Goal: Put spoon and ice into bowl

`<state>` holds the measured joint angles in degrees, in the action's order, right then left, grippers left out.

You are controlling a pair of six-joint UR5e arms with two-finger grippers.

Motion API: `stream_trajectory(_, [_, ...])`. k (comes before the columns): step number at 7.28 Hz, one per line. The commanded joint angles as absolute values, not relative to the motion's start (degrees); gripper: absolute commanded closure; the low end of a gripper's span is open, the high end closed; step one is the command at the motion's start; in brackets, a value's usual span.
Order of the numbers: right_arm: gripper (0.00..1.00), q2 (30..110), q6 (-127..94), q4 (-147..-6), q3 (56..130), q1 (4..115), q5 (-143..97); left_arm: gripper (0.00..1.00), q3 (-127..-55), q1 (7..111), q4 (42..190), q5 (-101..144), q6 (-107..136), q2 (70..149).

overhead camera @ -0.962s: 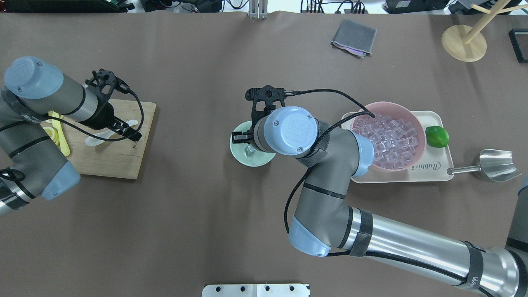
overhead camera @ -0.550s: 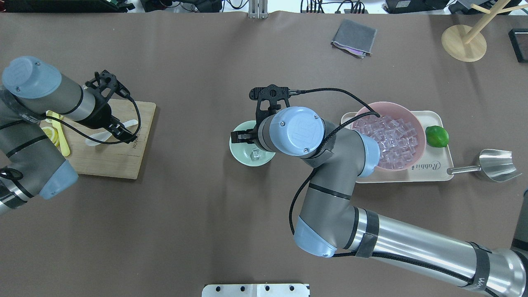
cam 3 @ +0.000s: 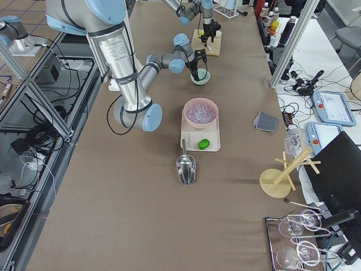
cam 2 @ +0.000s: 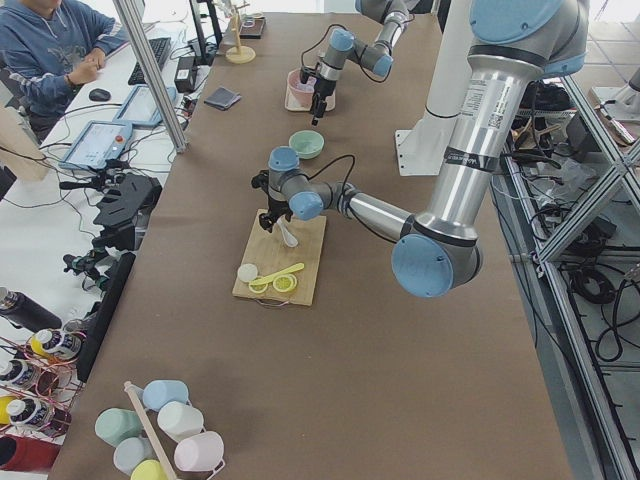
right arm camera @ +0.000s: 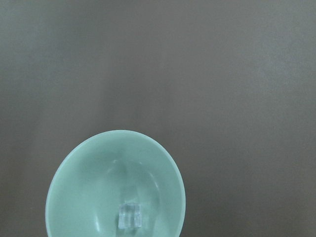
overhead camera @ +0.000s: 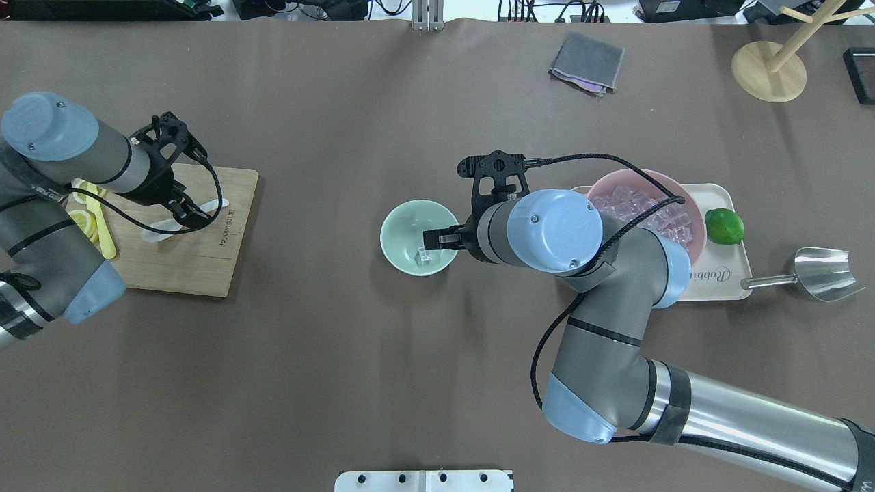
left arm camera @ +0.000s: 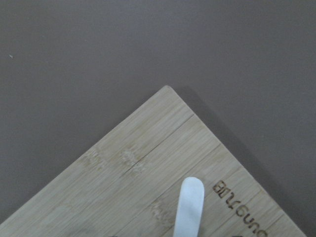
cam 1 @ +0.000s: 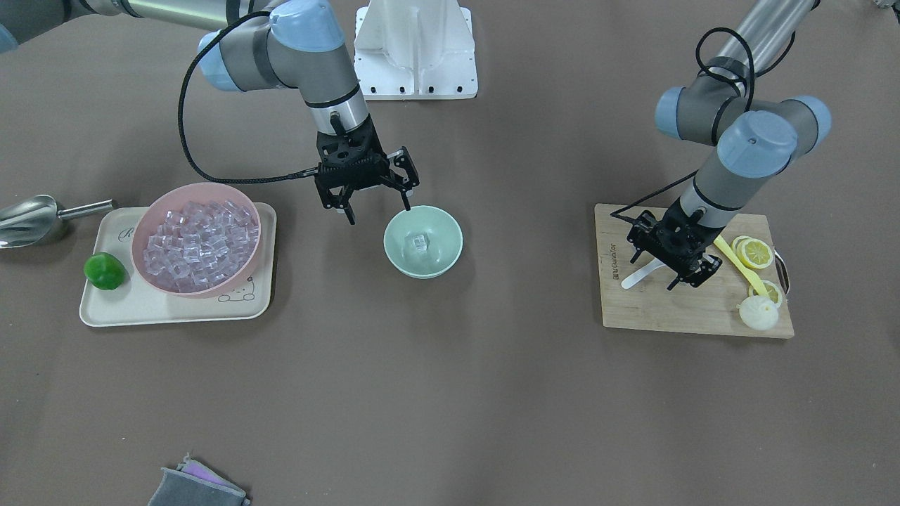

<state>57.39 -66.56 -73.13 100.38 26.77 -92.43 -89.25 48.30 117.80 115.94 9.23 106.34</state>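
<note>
Bright, even light from above covers the brown bench (overhead camera: 307, 383). Shadows are soft and short, lying close beside the bowl (cam 1: 439, 256) and the board (cam 1: 675, 309). The steel scoop (overhead camera: 824, 273) near the bench's right edge gleams mildly. Fixed views are sharp; the right wrist view is hazy and soft, the left crisp.
</note>
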Motion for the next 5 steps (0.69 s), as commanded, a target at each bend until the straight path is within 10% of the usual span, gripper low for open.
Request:
stream_trajectory(1, [0.00,57.75,-66.36,-73.13,100.90,27.33,-93.16,0.40,-89.47,48.08,117.95,116.28,10.36,105.56])
stream_trajectory(5, [0.00,57.74,-66.36,-73.04,101.07,28.47,-93.60,0.93,-89.74,47.64,118.04,117.33,13.18,105.56])
